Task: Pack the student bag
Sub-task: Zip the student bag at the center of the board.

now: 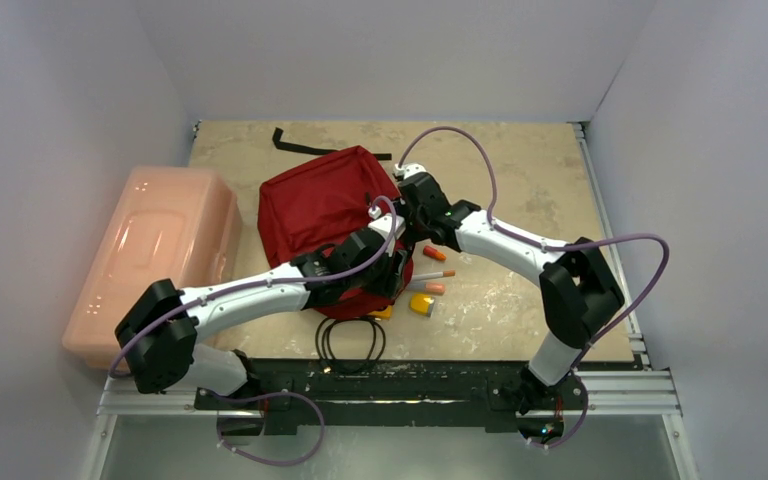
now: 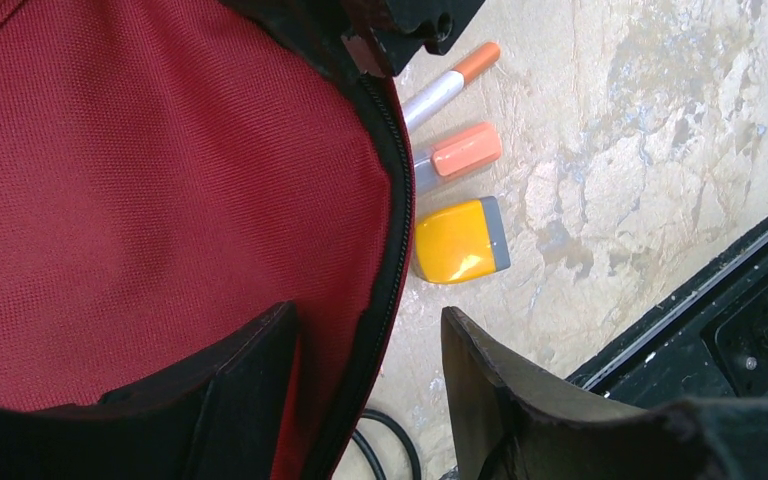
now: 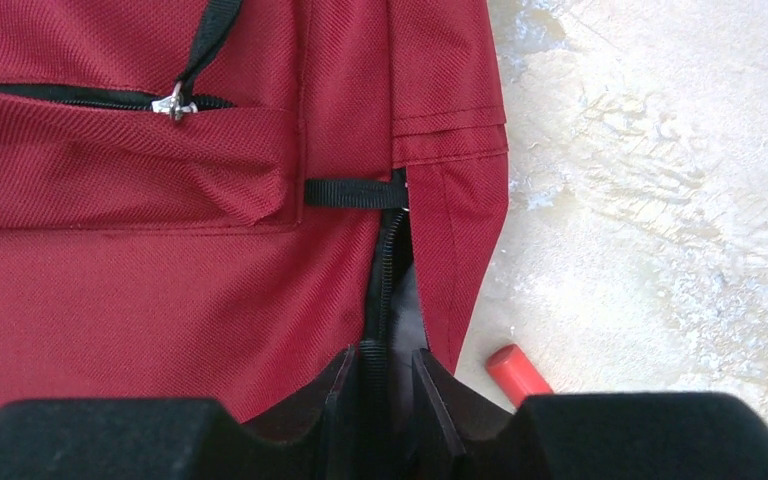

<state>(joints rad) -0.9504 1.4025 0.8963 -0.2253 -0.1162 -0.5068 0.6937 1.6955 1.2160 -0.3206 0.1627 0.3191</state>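
Where zipper gapes, unlabelled student bag (image 3: pixel 160 290)

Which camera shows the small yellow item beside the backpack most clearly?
The left wrist view: the yellow item with a grey end lies whole and unobstructed on the table beside the backpack's zipper edge. The top external view shows it only as a small yellow shape. The right wrist view does not show it.
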